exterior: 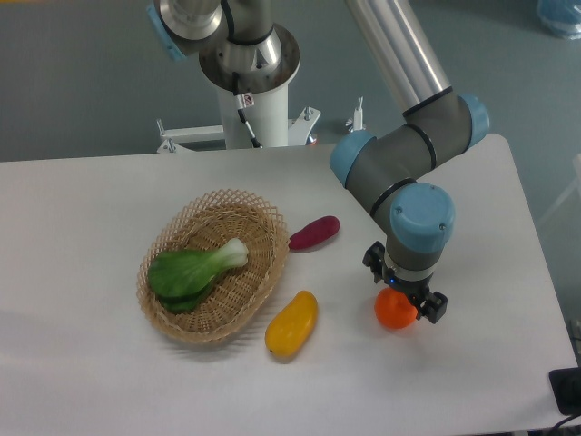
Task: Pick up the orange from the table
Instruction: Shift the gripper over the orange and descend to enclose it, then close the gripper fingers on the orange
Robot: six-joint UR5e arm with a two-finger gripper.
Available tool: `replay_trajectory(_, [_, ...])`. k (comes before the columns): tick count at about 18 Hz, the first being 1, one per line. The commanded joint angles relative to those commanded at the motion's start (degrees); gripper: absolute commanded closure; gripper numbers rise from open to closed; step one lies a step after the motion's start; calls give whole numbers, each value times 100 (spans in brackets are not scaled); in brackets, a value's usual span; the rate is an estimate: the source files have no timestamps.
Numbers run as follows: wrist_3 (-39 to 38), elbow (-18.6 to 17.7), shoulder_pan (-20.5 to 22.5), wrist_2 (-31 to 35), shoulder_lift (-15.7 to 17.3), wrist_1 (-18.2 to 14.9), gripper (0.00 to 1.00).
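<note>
Now the gripper (403, 292) sits right over the orange (395, 311) on the white desk (82, 381), fingers (434, 307) straddling it, contact unclear.

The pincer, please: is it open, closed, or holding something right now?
Pincer: straddling the orange on the table; whether closed on it cannot be told.

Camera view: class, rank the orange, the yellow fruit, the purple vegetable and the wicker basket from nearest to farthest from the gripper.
1. Orange, directly under the gripper.
2. Yellow fruit and purple vegetable, both off to its side: too close to call.
3. Wicker basket, beyond them.
</note>
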Motion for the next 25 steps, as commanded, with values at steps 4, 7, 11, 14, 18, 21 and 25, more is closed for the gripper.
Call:
replay_trajectory(4, [-35,-44,9,9,-44,44,0])
replay_trajectory(7, [-35,-70,35,9,-114,246,0])
replay_trajectory(11, [-114,-105,35,44,-123,282,0])
replay_trajectory(14, [-114,-237,26,53,-106,290,0])
replay_trajectory(18, [-158,-264,18,184,-115,290,0])
replay_trajectory(21, [-202,-229,18,193,-141,282,0])
replay_trajectory(25, [-360,-202,9,193,-185,413,0])
